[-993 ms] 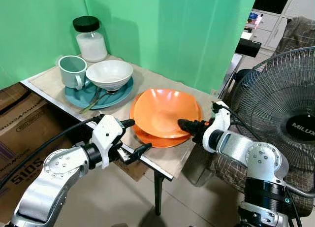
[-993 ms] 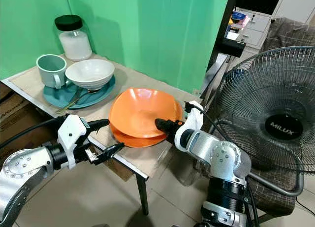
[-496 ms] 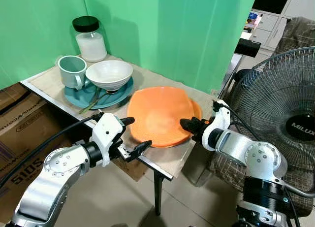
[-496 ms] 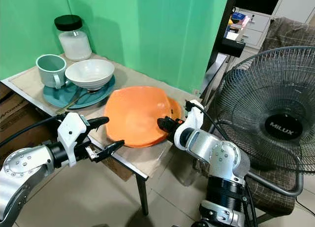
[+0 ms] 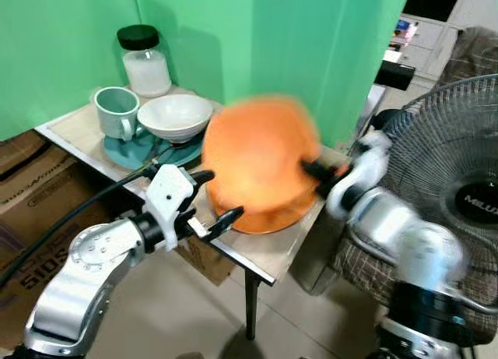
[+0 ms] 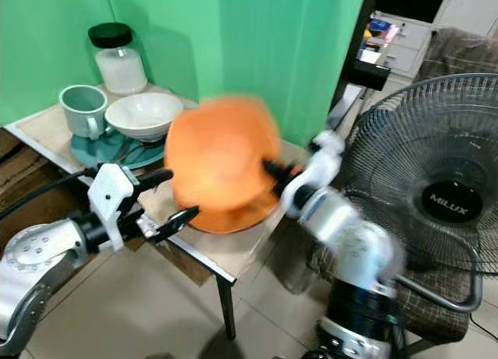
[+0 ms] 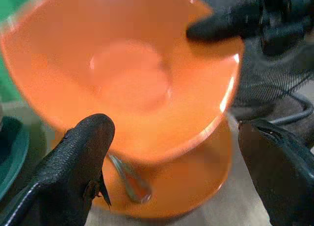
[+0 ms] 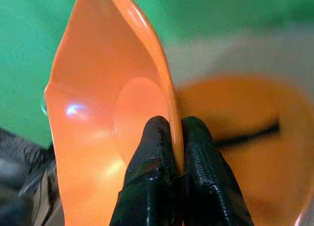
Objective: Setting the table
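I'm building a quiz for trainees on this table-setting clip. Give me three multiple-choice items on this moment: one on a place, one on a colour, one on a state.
1. Where does the white bowl sit?
A. on the teal plate
B. on the floor
C. on the fan

2. What colour is the bowl that the right gripper holds?
A. white
B. orange
C. teal

3. How are the left gripper's fingers?
A. shut on a spoon
B. shut on the mug
C. open, holding nothing

Answers:
1 A: the teal plate's rim shows around the white bowl, beside the mug.
2 B: the right wrist view shows the fingers pinching the orange bowl's rim.
3 C: the left wrist view shows its fingers spread wide apart.
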Available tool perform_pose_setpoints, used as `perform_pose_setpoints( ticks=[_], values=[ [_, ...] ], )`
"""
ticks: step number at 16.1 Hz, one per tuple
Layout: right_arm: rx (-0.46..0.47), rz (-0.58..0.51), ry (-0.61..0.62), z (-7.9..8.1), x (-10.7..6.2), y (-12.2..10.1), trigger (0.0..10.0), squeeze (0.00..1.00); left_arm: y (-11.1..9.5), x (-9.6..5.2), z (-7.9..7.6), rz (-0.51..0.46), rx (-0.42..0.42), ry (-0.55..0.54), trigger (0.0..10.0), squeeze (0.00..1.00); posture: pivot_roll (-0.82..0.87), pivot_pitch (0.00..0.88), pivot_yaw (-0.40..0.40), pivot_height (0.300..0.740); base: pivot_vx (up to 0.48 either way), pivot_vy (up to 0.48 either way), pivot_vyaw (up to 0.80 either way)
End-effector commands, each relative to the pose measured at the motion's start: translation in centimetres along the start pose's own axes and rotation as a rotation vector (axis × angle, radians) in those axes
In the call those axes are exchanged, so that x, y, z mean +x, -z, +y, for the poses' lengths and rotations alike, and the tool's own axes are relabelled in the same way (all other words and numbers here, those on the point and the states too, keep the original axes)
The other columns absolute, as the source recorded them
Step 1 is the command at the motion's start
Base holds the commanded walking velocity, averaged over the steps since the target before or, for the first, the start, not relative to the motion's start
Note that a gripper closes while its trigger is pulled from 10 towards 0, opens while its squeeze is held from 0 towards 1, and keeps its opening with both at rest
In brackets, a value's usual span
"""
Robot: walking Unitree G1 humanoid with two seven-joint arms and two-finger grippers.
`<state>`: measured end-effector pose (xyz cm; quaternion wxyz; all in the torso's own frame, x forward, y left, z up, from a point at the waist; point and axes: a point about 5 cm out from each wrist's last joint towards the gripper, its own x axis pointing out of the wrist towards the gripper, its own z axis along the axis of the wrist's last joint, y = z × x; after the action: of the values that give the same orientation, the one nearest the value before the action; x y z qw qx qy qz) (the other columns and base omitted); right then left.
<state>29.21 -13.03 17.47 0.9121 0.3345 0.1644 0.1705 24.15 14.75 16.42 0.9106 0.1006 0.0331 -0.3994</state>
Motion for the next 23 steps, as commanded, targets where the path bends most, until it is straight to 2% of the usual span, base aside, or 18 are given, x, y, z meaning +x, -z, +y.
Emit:
perform_pose_setpoints(
  ticks=[1,3,4,5,6,7,8,10,11,13,14,16,18,20,23],
  values=[
    [-0.005,-0.06,-0.052,0.8,-0.6,-0.9,0.0,0.0,-0.7,0.2,0.0,-0.026,0.005,-0.004,10.0,0.26,0.08,0.0,0.003,0.74,0.0,0.0,0.0],
    [-0.02,-0.159,-0.057,0.8,-1.5,-1.9,0.0,0.0,-1.1,0.6,-0.3,-0.045,0.013,-0.007,10.0,0.26,0.08,0.0,0.0,0.74,0.0,0.0,0.0],
    [-0.059,-0.308,0.0,0.5,-2.4,-3.0,0.0,0.0,-1.9,1.3,-0.2,-0.091,0.034,-0.058,10.0,0.25,0.08,0.0,-0.001,0.74,0.0,0.0,0.0],
    [-0.129,-0.324,0.049,0.2,-2.6,-3.3,10.0,0.0,-2.3,1.7,0.0,-0.115,0.039,-0.103,10.0,0.26,0.08,0.0,-0.002,0.74,0.0,0.0,0.0],
    [-0.314,-0.392,0.066,0.5,-3.1,-3.9,10.0,0.0,-3.1,2.2,0.3,-0.171,0.032,-0.205,10.0,0.26,0.08,0.0,-0.003,0.74,0.0,0.0,0.0],
    [-0.288,-0.405,0.059,0.6,-3.4,-3.7,10.0,0.0,-3.5,2.2,0.6,-0.208,0.028,-0.279,10.0,0.26,0.08,0.0,-0.002,0.74,0.0,0.0,0.0],
    [-0.297,-0.405,0.069,0.5,-3.7,-3.3,10.0,0.0,-3.4,2.2,0.8,-0.199,0.036,-0.311,10.0,0.26,0.08,0.0,-0.001,0.74,0.0,0.0,-0.8],
    [-0.367,-0.419,0.093,0.2,-4.0,-2.7,10.0,0.0,-2.8,2.2,1.3,-0.16,0.021,-0.367,10.0,0.26,0.07,0.0,0.001,0.74,0.0,0.0,-0.8],
    [-0.369,-0.444,0.117,0.1,-4.2,-2.8,10.0,0.0,-2.2,2.1,1.5,-0.127,0.049,-0.395,10.0,0.26,0.07,0.0,0.001,0.74,0.0,0.0,-0.8],
    [-0.419,-0.524,0.14,0.3,-4.5,-3.3,10.0,0.0,-1.5,2.1,1.7,-0.12,0.05,-0.454,10.0,0.26,0.06,0.0,0.003,0.74,0.0,0.0,-0.8],
    [-0.389,-0.562,0.11,0.8,-4.6,-3.6,10.0,0.0,-1.6,2.3,1.4,-0.132,0.049,-0.462,10.0,0.25,0.06,0.0,-0.008,0.74,0.0,0.0,-0.8],
    [-0.393,-0.632,0.089,1.3,-4.9,-3.9,10.0,0.0,-2.1,2.5,1.2,-0.156,0.055,-0.479,10.0,0.25,0.07,0.0,-0.02,0.74,0.0,0.0,-0.8],
    [-0.428,-0.605,0.087,1.3,-4.6,-3.5,10.0,0.0,-2.3,2.2,1.5,-0.161,0.055,-0.499,10.0,0.25,0.07,0.0,-0.026,0.74,0.0,0.0,-0.8],
    [-0.45,-0.547,0.107,0.4,-4.4,-2.7,10.0,0.0,-2.1,1.7,2.1,-0.157,0.056,-0.525,10.0,0.25,0.07,0.0,-0.024,0.74,0.0,0.0,-0.8],
    [-0.487,-0.526,0.097,0.2,-4.3,-2.5,10.0,0.0,-2.1,1.4,2.6,-0.156,0.052,-0.556,10.0,0.26,0.07,0.0,-0.018,0.74,0.0,0.0,-0.8]
  ],
)
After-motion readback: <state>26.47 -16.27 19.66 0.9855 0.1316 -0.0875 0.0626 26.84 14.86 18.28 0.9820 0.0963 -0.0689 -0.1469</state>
